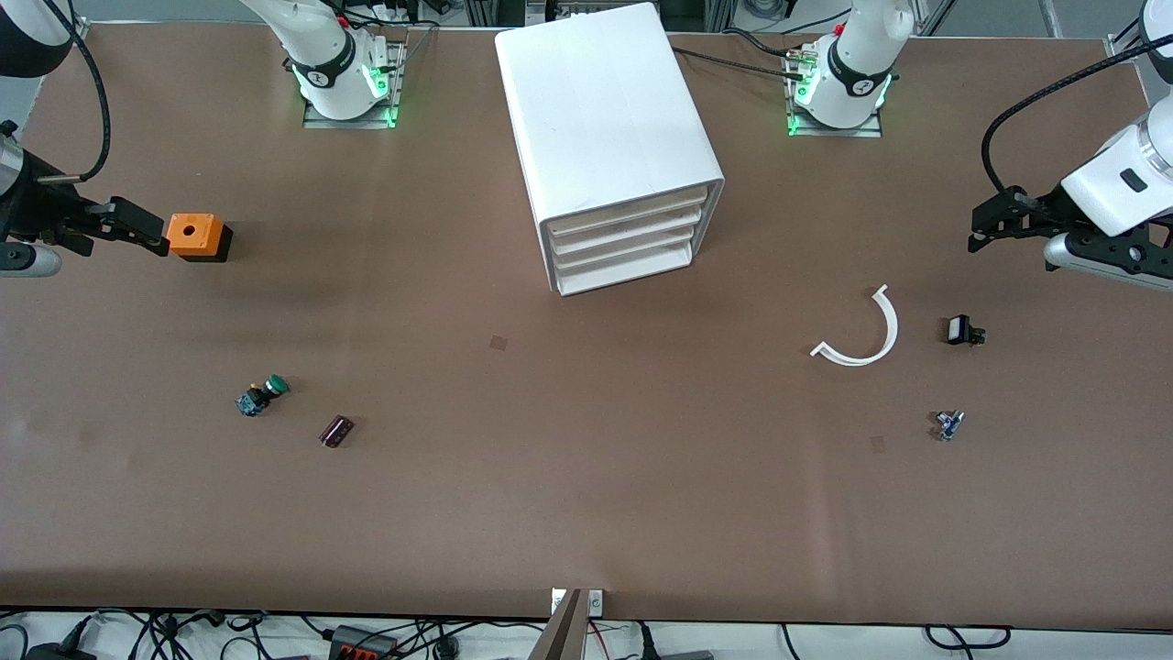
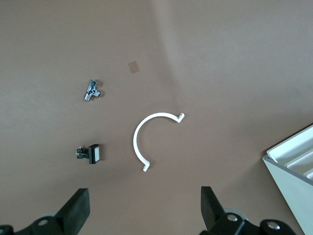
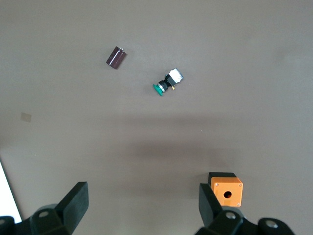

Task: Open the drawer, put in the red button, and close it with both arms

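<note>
White cabinet (image 1: 609, 137) is sitting with its top drawer (image 1: 632, 209) shut; both grippers, left (image 1: 994, 225) at three o'clock, right (image 1: 137, 229) at nine, are hovering, fingers spread.

Cabinet (image 1: 609, 137) on the counter (image 1: 586, 495) between the two arm bases, all drawers shut. Near the left gripper's fingers (image 2: 74, 210): curved strip (image 1: 861, 335), small switch (image 1: 960, 330), metal fitting (image 1: 948, 424). Just beside the right gripper's fingers (image 3: 73, 204): box (image 1: 197, 236); well apart from them, capped button (image 1: 261, 396) beside cylinder (image 1: 336, 431).
</note>
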